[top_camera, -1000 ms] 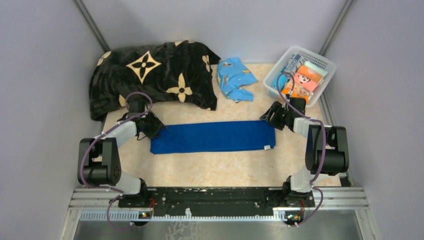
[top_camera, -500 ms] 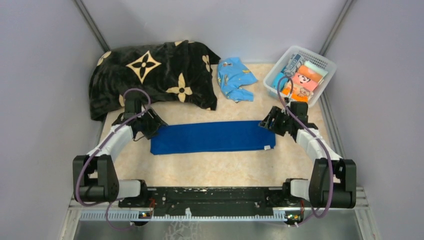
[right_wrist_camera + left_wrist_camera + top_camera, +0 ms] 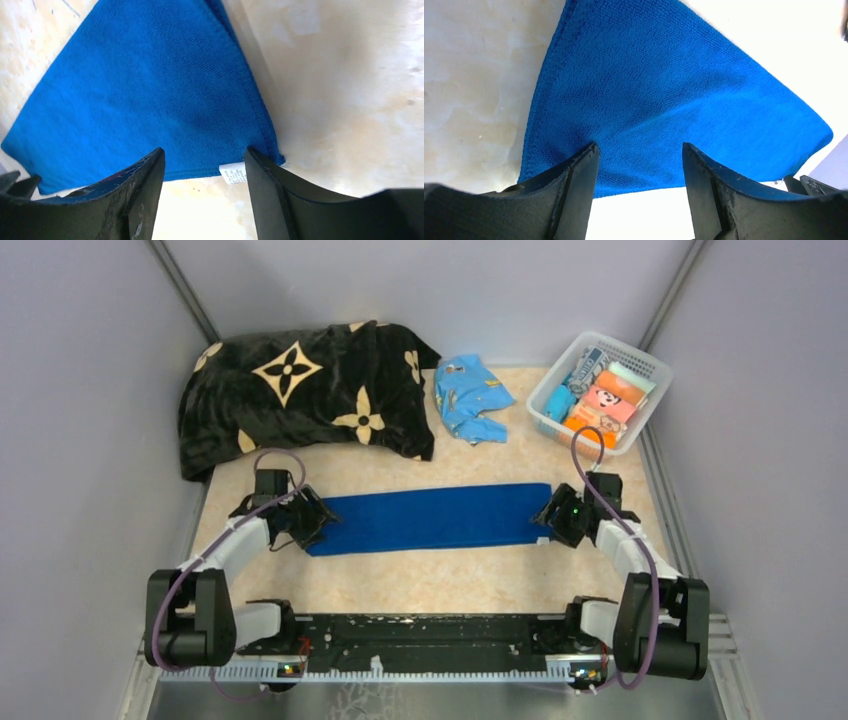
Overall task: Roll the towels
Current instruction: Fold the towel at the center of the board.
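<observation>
We're on the long royal-blue terry towel (image 3: 430, 519) mid-frame: soft cloth with a fine looped pile, matt, a stitched hem and a small white printed label at its right end. Under it, the cream marbled tabletop (image 3: 440, 580) looks smooth with a faint sheen. Upper left, the black blanket with cream flower motifs (image 3: 300, 390) is plush and catches light like velvet. Upper right, the white lattice basket (image 3: 632, 350) is smooth plastic. The left gripper (image 3: 639, 147) shows matt black plastic fingers (image 3: 574, 192), lightly scuffed. Bottom edge: a ribbed silver metal rail (image 3: 450, 672).
</observation>
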Tool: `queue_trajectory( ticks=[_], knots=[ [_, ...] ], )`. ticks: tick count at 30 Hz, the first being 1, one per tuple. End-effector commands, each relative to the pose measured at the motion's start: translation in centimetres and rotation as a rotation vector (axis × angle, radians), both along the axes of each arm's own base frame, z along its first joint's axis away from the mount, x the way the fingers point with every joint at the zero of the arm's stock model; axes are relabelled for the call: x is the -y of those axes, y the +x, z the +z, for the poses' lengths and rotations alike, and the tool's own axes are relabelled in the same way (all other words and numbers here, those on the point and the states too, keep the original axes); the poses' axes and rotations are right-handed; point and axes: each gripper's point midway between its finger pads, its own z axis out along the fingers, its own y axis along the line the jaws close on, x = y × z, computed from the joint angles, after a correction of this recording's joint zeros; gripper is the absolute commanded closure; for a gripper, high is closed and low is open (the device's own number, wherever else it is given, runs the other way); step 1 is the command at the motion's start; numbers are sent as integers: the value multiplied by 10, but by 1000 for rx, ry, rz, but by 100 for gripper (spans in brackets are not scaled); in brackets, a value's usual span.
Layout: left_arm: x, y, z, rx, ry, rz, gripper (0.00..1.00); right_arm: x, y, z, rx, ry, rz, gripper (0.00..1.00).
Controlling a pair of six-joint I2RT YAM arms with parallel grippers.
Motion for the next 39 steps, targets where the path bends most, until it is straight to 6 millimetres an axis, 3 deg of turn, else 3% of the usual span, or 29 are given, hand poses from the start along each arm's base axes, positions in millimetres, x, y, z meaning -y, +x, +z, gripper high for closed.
queue_trajectory(
  ticks=[1,8,12,15,22,29,39],
  knots=[
    [-4,-23,-5,-59,22,28,30,31,-6,-4,-17,-124,-102,39],
    [-12,-2,43,59,78,3,23,33,31,52,158,-167,6,40],
    [-23,14,77,152,164,-34,18,42,48,66,178,-236,22,44],
    [-31,25,102,226,242,-82,13,50,52,57,100,-327,49,45],
    [-43,46,144,384,382,-178,11,48,56,28,-39,-424,139,52],
    [-44,53,141,411,401,-191,10,42,53,7,-112,-427,187,58],
    [-46,51,143,428,412,-180,10,20,14,-51,-353,-416,311,62]
  ],
)
